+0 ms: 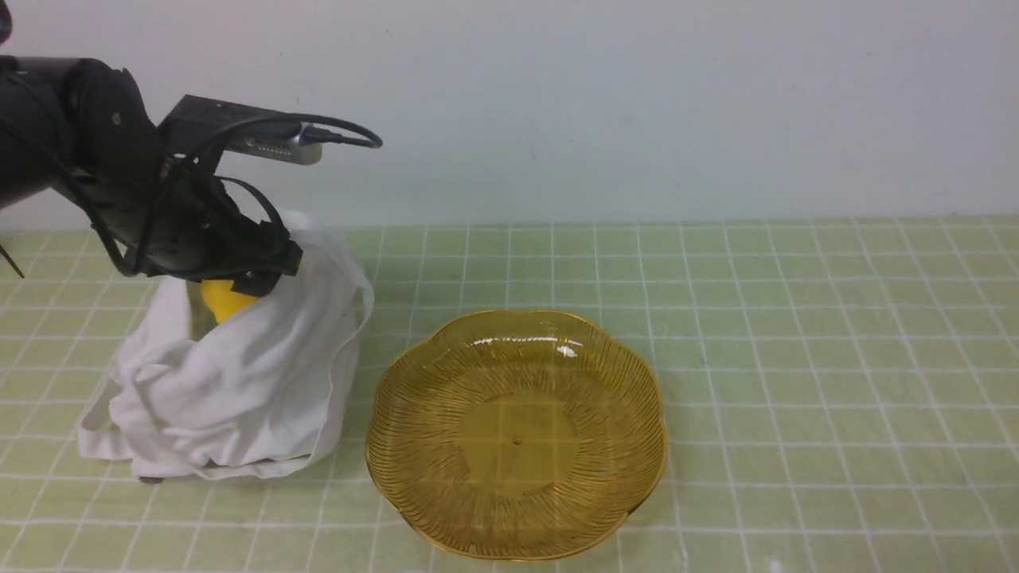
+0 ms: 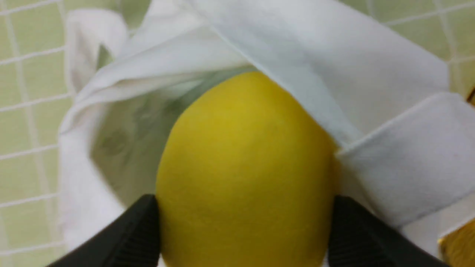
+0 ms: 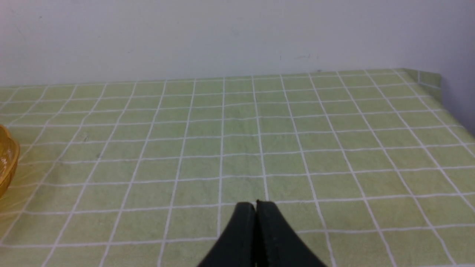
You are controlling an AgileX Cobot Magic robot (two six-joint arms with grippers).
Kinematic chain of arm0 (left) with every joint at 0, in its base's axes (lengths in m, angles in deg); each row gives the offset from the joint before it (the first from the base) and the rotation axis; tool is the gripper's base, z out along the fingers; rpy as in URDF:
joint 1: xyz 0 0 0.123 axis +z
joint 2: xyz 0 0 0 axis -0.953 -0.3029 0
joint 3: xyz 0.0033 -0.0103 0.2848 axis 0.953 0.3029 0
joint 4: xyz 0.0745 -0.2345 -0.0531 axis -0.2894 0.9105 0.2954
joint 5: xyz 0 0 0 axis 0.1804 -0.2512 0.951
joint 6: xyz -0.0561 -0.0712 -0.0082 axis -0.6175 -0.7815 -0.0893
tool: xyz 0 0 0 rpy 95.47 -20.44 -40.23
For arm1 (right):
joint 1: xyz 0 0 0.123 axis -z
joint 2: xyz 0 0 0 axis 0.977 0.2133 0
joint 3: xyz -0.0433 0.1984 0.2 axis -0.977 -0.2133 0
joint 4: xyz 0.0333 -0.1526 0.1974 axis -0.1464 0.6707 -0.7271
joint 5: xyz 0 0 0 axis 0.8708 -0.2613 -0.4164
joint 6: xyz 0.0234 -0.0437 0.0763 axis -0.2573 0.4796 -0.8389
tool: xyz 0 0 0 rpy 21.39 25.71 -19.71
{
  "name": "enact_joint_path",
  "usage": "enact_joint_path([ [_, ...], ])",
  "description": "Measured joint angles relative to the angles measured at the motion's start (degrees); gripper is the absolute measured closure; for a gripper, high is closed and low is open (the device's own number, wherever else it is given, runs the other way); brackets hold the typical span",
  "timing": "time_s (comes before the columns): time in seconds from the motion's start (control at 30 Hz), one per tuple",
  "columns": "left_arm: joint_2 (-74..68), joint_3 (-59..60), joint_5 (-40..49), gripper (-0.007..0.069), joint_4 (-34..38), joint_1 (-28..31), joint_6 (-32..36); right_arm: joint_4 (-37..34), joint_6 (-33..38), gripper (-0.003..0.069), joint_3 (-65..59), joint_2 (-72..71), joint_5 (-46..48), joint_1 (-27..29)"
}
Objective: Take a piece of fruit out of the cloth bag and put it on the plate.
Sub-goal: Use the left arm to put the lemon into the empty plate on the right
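My left gripper (image 1: 239, 282) reaches down into the mouth of the white cloth bag (image 1: 239, 390) at the table's left. It is shut on the yellow piece of fruit (image 1: 224, 301), which pokes out of the bag's opening. In the left wrist view the black fingers (image 2: 144, 222) press both sides of the fruit (image 2: 245, 155), with the bag's cloth (image 2: 371, 74) folded round it. The amber plate (image 1: 517, 374) lies empty to the right of the bag. My right gripper (image 3: 256, 203) shows only in its own wrist view, shut and holding nothing.
A green checked tablecloth (image 1: 796, 358) covers the table up to a pale wall (image 1: 637, 103). The bag's strap (image 1: 350, 366) hangs on the side nearest the plate. The plate's rim (image 3: 5, 159) shows at the edge of the right wrist view.
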Motion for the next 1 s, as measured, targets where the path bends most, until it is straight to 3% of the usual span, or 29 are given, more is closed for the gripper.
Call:
enact_joint_path([
  [0.27,0.07,-1.08,3.51,0.0108,-14.14,0.11,-3.81,0.00,0.00,0.0673,0.00,0.00,0.00,0.00],
  [0.43,-2.88,-1.10,1.96,0.0108,-31.10,0.11,-16.63,0.00,0.00,0.0673,0.00,0.00,0.00,0.00],
  [0.6,-5.74,-1.14,8.48,0.0108,-42.06,0.11,-21.90,0.00,0.00,0.0673,0.00,0.00,0.00,0.00],
  [0.8,-4.68,-1.28,13.90,0.0108,-46.88,0.11,-25.19,0.00,0.00,0.0673,0.00,0.00,0.00,0.00],
  [1.0,1.02,-2.95,19.64,0.0108,-42.25,-1.19,-23.86,0.00,0.00,0.0673,0.00,0.00,0.00,0.00],
])
